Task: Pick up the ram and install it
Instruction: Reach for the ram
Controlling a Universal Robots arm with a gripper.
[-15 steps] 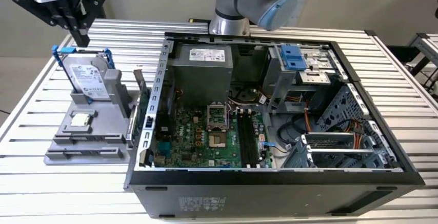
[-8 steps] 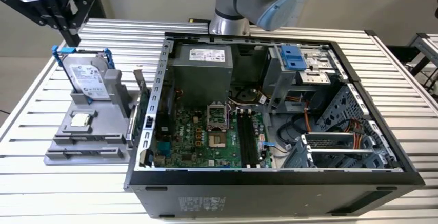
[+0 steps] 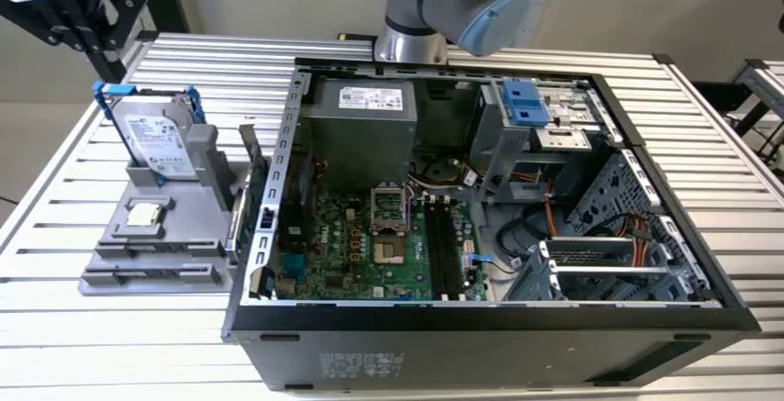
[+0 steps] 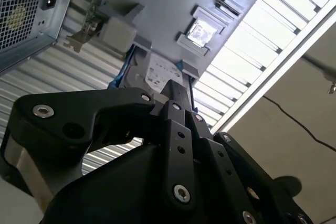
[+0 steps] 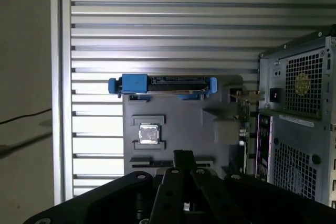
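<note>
Grey holder point(image 3: 145, 265) with one hard drive point(image 3: 157, 139), one chip point(image 3: 147, 215), one ram point(image 3: 255, 167)

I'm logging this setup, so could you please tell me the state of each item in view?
Computer case: open, lying on its side.
Memory slots: empty.
Ram: standing on edge in the gray holder.
Hard drive: upright in the gray holder.
Square chip: flat on the gray holder.
Hand: shut, empty.
</note>
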